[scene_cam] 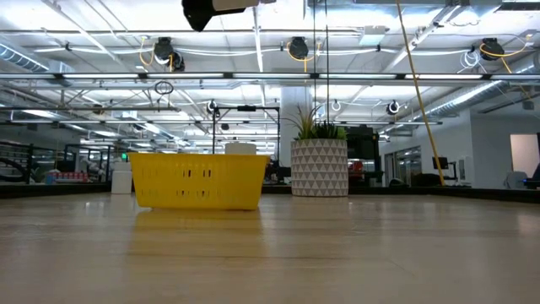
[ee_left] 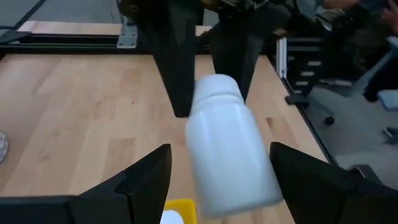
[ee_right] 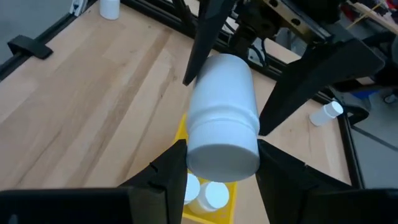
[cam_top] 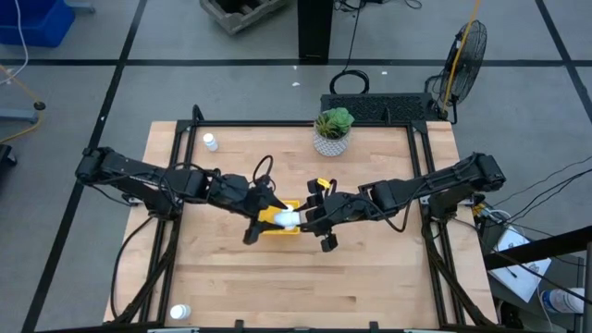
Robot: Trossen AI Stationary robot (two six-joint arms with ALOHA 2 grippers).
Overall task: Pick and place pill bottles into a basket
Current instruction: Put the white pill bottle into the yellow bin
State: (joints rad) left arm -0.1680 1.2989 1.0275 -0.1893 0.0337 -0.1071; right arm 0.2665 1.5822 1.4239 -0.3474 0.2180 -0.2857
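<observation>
A white pill bottle (cam_top: pixel 288 219) lies level in the air over the yellow basket (cam_top: pixel 271 225), between my two grippers. My right gripper (ee_right: pixel 222 177) is shut on its cap end. My left gripper (ee_left: pixel 221 186) is open, one finger on either side of the bottle's base end (ee_left: pixel 233 168); I cannot tell whether they touch it. Two bottles (ee_right: pixel 202 191) lie in the basket. One bottle (cam_top: pixel 210 141) stands at the table's far left, and another (cam_top: pixel 179 313) at the near left corner. My right gripper pinches the bottle's cap (ee_right: pixel 224 152) between its two fingers (ee_right: pixel 166 177), coming slanted down from the table's right side, along the bottle's length. The bottle is lifted clear and lies about level, base end toward my left gripper, above the basket.
A white patterned pot with a green plant (cam_top: pixel 332 132) stands at the table's far edge, behind the basket. Dark frame rails (cam_top: pixel 173 157) run along the table's left and right sides. Bare wood lies toward the near edge (cam_top: pixel 305 287).
</observation>
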